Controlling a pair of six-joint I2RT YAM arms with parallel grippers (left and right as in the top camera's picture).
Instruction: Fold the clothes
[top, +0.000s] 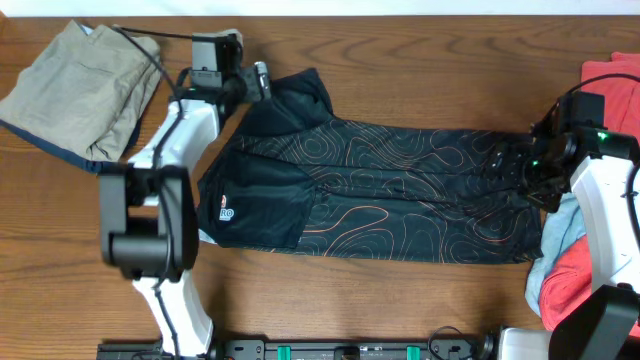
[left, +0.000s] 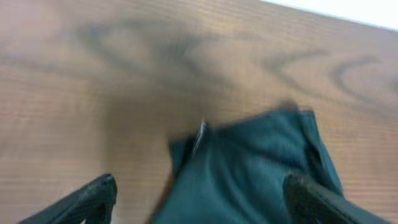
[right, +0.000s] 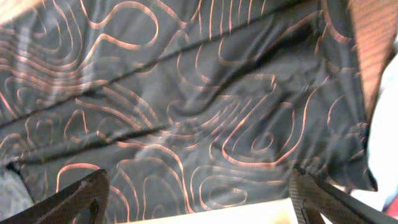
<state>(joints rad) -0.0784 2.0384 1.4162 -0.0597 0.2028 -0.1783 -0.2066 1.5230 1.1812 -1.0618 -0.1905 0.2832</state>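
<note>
**Surroundings.** We are finding a tan garment (top: 85, 85) lying folded in the upper left of the overhead frame, well apart from the jersey. A dark cable (top: 150, 55) is crossing its right corner. Red cloth (top: 612, 72) is showing at the upper right edge and again at the lower right. A pale blue-grey garment (top: 563, 228) is lying between those patches, touching the jersey's right end. The right arm (top: 610, 200) is covering part of that heap. The wooden table (top: 400, 300) is showing bare along the lower edge.

**Task item.** The black jersey (top: 400, 200) is lying spread lengthwise across the centre, its orange contour lines facing up. A small logo (top: 226, 212) is showing at its lower left.

**Left arm** (top: 185, 130). It is reaching from the lower left up the frame. The left gripper (top: 262, 80) is hanging over the jersey's upper left corner. In the blurred wrist view its fingers (left: 93, 199) are standing wide apart, clasping nothing, with dark cloth beneath.

**Right arm.** It is bending in from the lower right, and the right gripper (top: 520, 165) is hanging over the jersey's right end. Its fingers (right: 81, 198) are likewise spread wide, with patterned cloth lying loose below them.
</note>
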